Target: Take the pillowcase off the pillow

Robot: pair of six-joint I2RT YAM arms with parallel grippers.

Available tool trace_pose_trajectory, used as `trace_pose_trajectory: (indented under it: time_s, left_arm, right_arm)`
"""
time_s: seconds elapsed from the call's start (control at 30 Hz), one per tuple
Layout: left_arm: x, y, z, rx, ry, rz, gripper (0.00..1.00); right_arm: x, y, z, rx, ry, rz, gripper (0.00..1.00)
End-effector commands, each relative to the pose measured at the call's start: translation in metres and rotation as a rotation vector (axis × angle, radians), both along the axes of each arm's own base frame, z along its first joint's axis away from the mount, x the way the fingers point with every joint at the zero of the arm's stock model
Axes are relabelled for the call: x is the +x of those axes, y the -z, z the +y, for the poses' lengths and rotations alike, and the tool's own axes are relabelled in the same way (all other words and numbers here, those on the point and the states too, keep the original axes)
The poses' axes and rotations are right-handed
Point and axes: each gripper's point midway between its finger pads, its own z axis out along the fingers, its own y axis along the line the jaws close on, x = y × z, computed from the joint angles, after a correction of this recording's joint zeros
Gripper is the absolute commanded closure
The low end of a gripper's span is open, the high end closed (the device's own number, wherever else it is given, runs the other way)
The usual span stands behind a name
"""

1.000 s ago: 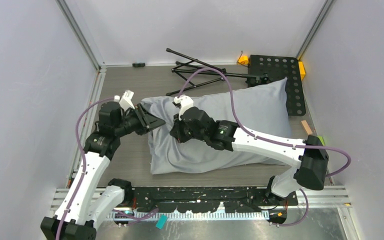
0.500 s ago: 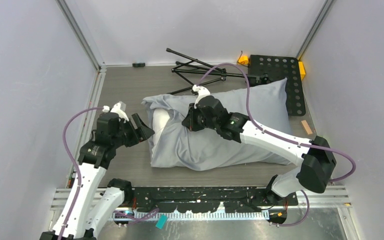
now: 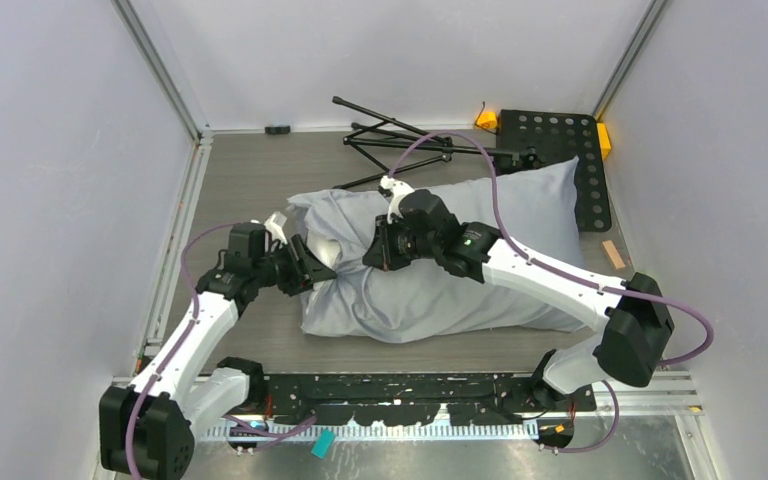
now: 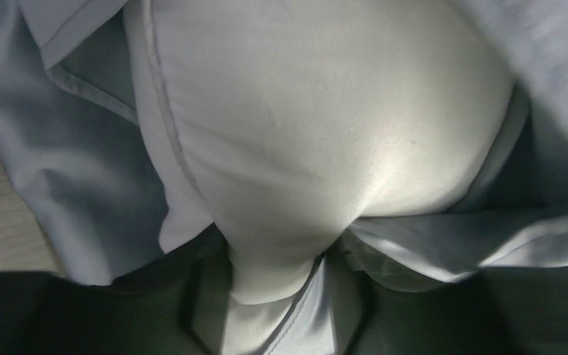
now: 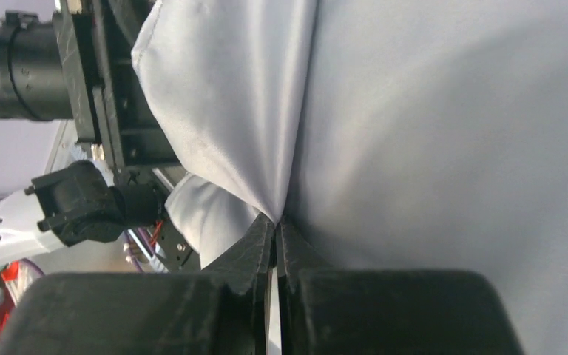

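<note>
The right gripper (image 5: 275, 222) is seen shut, a thin fold of the pillowcase (image 3: 420, 300) pinched between its 2 fingertips. It is placed on top of the case, near the case's left end. The left gripper (image 3: 305, 268) is set at the mouth of the case, low over the table (image 3: 250, 180). In the left wrist view its jaws are only dark shapes at the bottom edge, with a narrow corner of the pillow (image 4: 325, 111) running down between them; whether they press on that corner cannot be told.

The pillow is held almost wholly inside the case. Only a white bulge is shown at the mouth, framed by loose hems of blue-grey cloth.

The case is laid flat on the table with its long axis running left to right, the right end angled a little toward the far side. Its mouth is turned left, toward the left gripper. Its far right corner is seen just beside a black perforated plate (image 3: 560, 135), and a folded black stand (image 3: 390, 140) is lying behind it.

The whole layout is given only by the top view. The hems and the bare pillow are shown close only by the left wrist view. The pinched fold is shown only by the right wrist view, with the left arm (image 5: 66, 207) beyond it.
</note>
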Motion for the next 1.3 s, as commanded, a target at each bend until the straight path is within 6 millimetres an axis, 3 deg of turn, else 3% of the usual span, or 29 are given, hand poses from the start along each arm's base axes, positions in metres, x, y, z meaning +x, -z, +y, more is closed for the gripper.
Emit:
trace_pose_trajectory:
  time_s: [0.0, 0.1, 0.23, 0.27, 0.4, 0.5, 0.57, 0.6, 0.63, 0.7, 0.73, 0.97, 1.17, 1.27]
  left_arm:
    - [0.025, -0.034, -0.008, -0.034, 0.03, -0.158, 0.66]
    - [0.031, -0.051, -0.001, 0.008, 0.006, -0.218, 0.8]
    - [0.034, -0.07, -0.004, -0.015, 0.015, -0.249, 0.86]
    - [0.033, -0.073, -0.006, -0.027, 0.018, -0.249, 0.86]
    - [0.032, -0.084, -0.01, -0.072, 0.018, -0.255, 0.86]
    - [0.029, -0.095, -0.013, -0.101, 0.024, -0.268, 0.86]
    - [0.027, -0.1, -0.014, -0.108, 0.027, -0.275, 0.86]
    - [0.027, -0.103, -0.013, -0.108, 0.027, -0.279, 0.86]
    - [0.026, -0.104, -0.013, -0.107, 0.027, -0.281, 0.86]
    - [0.027, -0.102, -0.011, -0.092, 0.022, -0.278, 0.81]
    - [0.027, -0.098, -0.009, -0.078, 0.016, -0.267, 0.79]
    - [0.026, -0.057, 0.003, 0.003, -0.048, -0.154, 0.46]
    - [0.024, -0.042, 0.011, 0.016, -0.085, -0.122, 0.3]
    - [0.022, -0.041, 0.02, 0.042, -0.098, -0.112, 0.26]
  right_arm:
    - [-0.02, -0.025, 0.001, 0.025, -0.1, 0.009, 0.85]
    - [-0.034, -0.03, -0.004, 0.013, -0.115, -0.001, 0.68]
    - [-0.051, -0.034, -0.003, 0.004, -0.117, -0.03, 0.21]
    - [-0.054, -0.035, -0.001, -0.008, -0.112, -0.045, 0.16]
    - [-0.066, -0.032, 0.013, -0.046, -0.094, -0.089, 0.11]
    - [-0.054, -0.021, 0.013, -0.15, 0.001, -0.167, 0.11]
    - [-0.041, -0.015, 0.011, -0.222, 0.061, -0.207, 0.17]
    - [-0.036, -0.011, 0.01, -0.247, 0.08, -0.218, 0.27]
    - [-0.033, -0.009, 0.009, -0.265, 0.092, -0.225, 0.43]
    - [-0.028, -0.008, 0.005, -0.281, 0.123, -0.24, 0.88]
    - [-0.027, -0.013, 0.0, -0.272, 0.142, -0.251, 0.98]
    - [-0.027, -0.019, -0.038, -0.246, 0.209, -0.268, 1.0]
    - [-0.033, -0.012, -0.045, -0.234, 0.21, -0.235, 1.0]
    - [-0.032, -0.011, -0.047, -0.235, 0.217, -0.232, 1.0]
